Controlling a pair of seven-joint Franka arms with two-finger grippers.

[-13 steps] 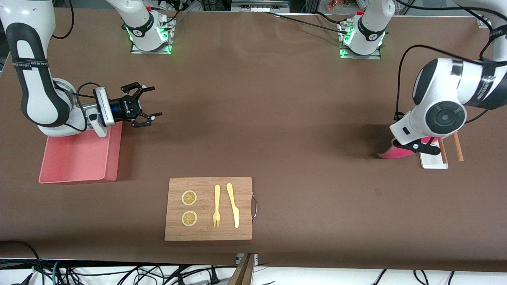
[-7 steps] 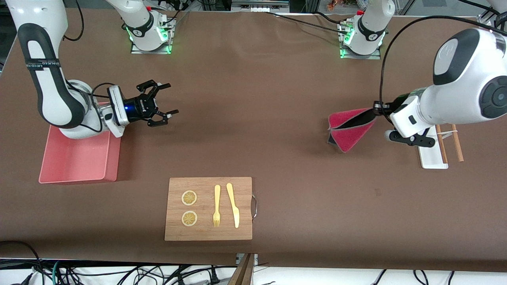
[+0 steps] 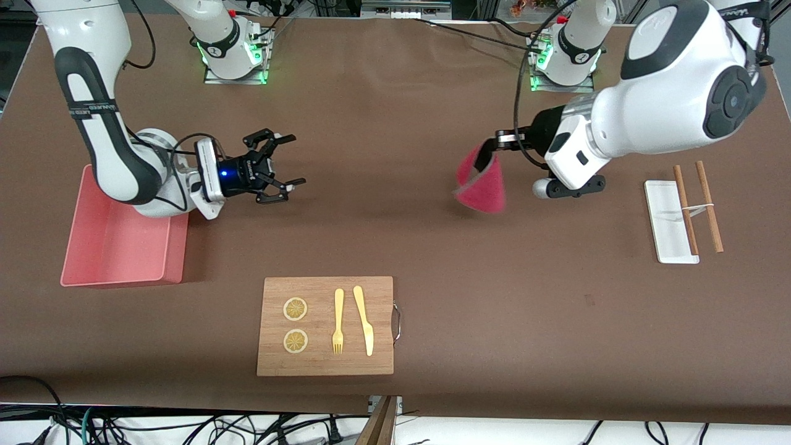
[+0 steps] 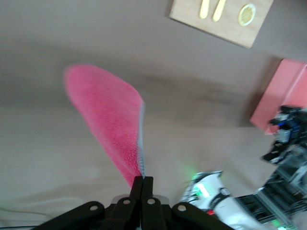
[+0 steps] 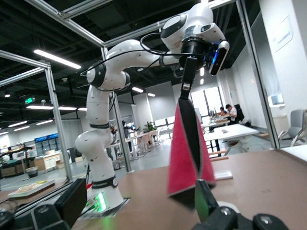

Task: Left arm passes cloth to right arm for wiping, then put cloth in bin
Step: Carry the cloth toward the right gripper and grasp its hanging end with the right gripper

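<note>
Left gripper [image 3: 491, 147], mid-table toward the left arm's edge, pinches the hanging cloth [image 3: 482, 185]; right gripper [image 3: 281, 164] gapes wide beside the bin [image 3: 176, 247].

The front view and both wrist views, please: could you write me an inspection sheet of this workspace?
Surface: brown table, no spills seen.
Job's things: cloth hangs in the air from the left pincer; bin at the right arm's end, nothing seen inside.
Clutter: wooden board with two lemon slices, fork, knife; white tray with chopsticks.
Grippers: left pincer shut on cloth over the table; right pincer open, beside the bin.
Cables: along the table's near edge.
Surroundings: metal frame, office space.
</note>
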